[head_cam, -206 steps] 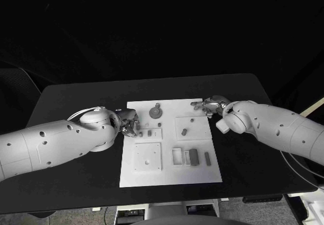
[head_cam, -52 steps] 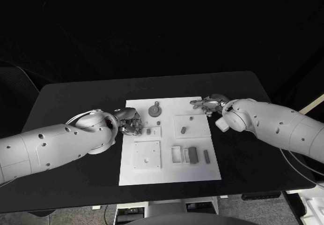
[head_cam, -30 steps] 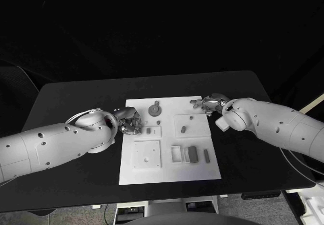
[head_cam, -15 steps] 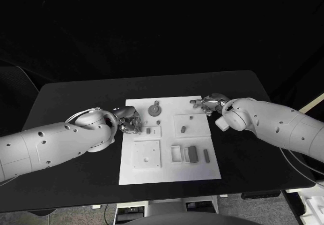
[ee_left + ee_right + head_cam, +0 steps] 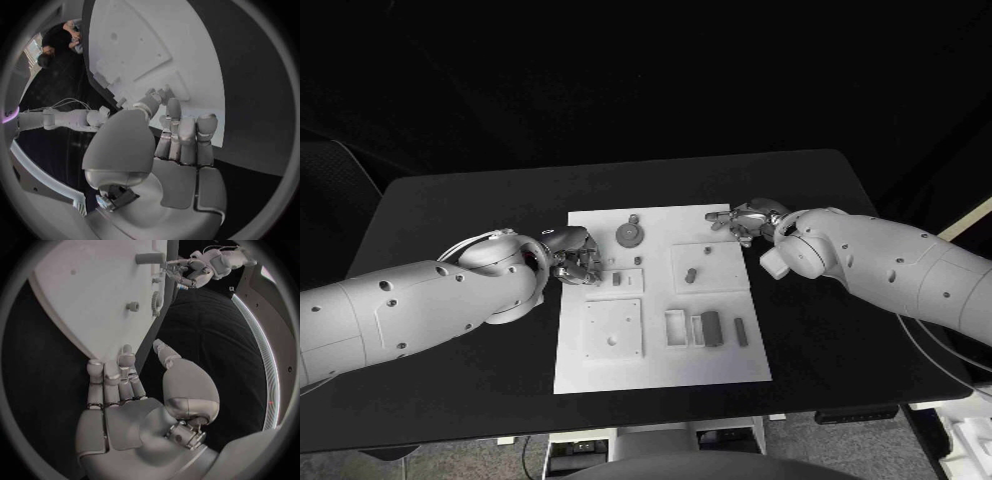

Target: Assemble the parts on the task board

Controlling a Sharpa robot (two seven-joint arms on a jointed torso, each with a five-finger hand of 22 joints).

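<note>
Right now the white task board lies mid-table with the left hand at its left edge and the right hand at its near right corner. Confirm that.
Wrong on one point: the head view shows the right hand at the task board's far right corner, not the near one. The left hand is at its left edge.

white task board, grey parts, blk table

Matt white task board, matt black table, glossy white plastic-looking arms, metallic silver fingers

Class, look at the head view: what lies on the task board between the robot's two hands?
Head view: a round grey part lies on the task board between left hand and right hand.
</note>
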